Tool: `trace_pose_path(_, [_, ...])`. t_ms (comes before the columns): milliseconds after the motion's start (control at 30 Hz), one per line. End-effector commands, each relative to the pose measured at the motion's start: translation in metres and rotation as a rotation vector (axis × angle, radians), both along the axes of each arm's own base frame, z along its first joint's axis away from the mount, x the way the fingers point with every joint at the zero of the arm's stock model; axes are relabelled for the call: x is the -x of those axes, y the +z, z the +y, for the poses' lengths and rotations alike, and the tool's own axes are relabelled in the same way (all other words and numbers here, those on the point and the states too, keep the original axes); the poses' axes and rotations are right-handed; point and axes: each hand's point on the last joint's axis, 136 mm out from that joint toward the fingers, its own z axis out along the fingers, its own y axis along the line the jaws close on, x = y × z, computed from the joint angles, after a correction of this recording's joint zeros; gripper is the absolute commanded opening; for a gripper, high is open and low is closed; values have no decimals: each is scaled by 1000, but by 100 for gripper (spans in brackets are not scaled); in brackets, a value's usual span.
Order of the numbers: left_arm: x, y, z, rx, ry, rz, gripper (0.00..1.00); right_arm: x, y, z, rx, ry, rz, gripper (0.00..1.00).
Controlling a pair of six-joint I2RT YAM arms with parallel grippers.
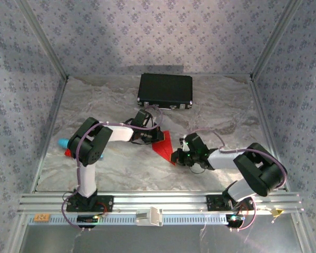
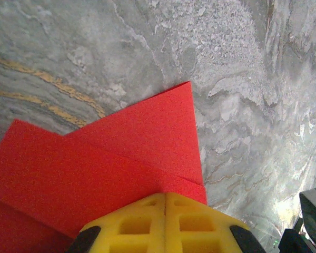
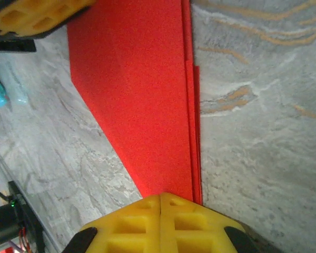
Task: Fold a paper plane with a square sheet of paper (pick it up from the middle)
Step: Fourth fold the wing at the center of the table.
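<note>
The thin bright red paper [image 1: 165, 145], already folded into a long tapering wedge with several layers stacked along one edge, lies out on the grey marbled table top [image 1: 121, 168] between the two arms, nearer than the black rectangular case [image 1: 165, 90] and well apart from the small turquoise object [image 1: 61, 142] at the left. The left gripper [image 1: 158, 136] has its yellow pads [image 2: 137, 226] pressed together with no gap, pinching the wider, far end of the paper. The right gripper [image 1: 176, 156] is likewise closed tight, on the narrow near end where the layers converge. Whether the paper hangs just clear of the table or rests on it is hard to tell from these angles. This is a featherweight, floppy thing: it will sag or curl if held at one end only, and it slides easily on the smooth surface. The folded edge is its stiffest part, so that is probably the best place to hold, close to the crease and across all the layers, so they stay registered. A firm pinch will not hurt it much, but pulling the two ends apart or twisting them against each other could tear it or add stray creases, and loose flaps may spring open once released.
</note>
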Motion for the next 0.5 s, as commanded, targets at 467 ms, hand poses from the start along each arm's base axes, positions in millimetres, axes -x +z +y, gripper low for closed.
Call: trace_pose_path(467, [13, 22, -1, -33, -39, -73, 15, 16, -31, -26, 96, -55, 101, 0])
